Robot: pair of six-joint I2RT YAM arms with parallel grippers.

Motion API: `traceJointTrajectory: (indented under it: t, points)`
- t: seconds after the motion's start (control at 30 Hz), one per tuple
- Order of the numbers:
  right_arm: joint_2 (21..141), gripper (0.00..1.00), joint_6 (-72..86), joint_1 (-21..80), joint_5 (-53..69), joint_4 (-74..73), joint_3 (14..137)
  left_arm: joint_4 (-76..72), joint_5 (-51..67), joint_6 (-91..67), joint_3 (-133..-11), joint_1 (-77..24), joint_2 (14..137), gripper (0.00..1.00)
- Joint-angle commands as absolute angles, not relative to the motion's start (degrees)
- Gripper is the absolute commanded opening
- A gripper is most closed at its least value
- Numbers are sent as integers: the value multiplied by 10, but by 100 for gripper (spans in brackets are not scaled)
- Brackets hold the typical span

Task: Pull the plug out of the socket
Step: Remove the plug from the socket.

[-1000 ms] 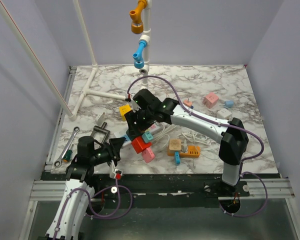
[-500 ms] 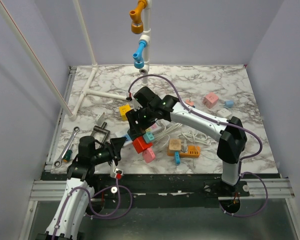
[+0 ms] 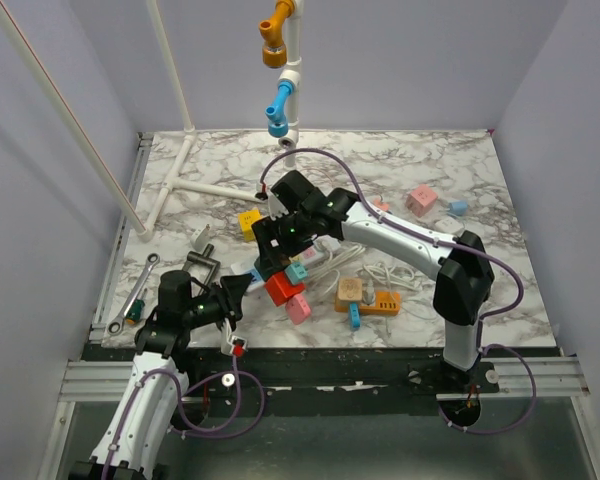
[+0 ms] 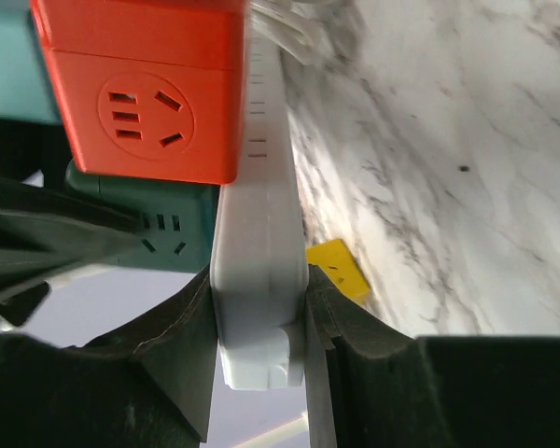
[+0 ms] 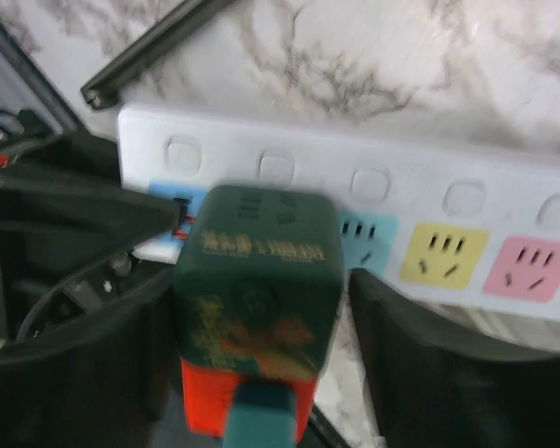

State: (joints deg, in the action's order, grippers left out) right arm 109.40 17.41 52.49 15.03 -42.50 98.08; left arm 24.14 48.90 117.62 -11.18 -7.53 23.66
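The socket [image 4: 257, 280], a long white strip with blue, yellow and pink outlets [image 5: 467, 177], is held tilted on edge above the table's near left. My left gripper [image 4: 259, 280] is shut on its end, with a pad [image 4: 182, 317] pressed to each flat face. The plug [image 5: 257, 280], a dark green cube, sits in an outlet near that end beside an orange cube [image 4: 140, 93]. My right gripper [image 5: 261, 280] is open around the green plug, one finger [image 5: 401, 355] on each side. From above, both grippers meet at the strip [image 3: 265, 275].
A yellow cube [image 3: 249, 220], an orange adapter with a blue plug [image 3: 365, 295], a pink cube [image 3: 421, 198] and a white cord [image 3: 380, 272] lie on the marble. A wrench [image 3: 138, 290] and a clamp [image 3: 205, 262] lie left. A white pipe frame [image 3: 210, 187] stands behind.
The right arm has shifted a little to the left with its gripper opening around the plug. The left arm and the strip have barely moved.
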Motion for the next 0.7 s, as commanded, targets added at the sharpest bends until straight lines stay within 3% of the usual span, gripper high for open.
traceJointTrajectory:
  t: [0.0,0.17,0.67]
  points:
    - [1038,99,196,494,171,-443,938,349,400,1542,-89,-60,259,0]
    - [1006,100,214,501,153,-378,893,347,402,1540,-88,-60,256,0]
    - [1069,100,234,551,106,-333,916,315,402,1544,-84,-60,272,0]
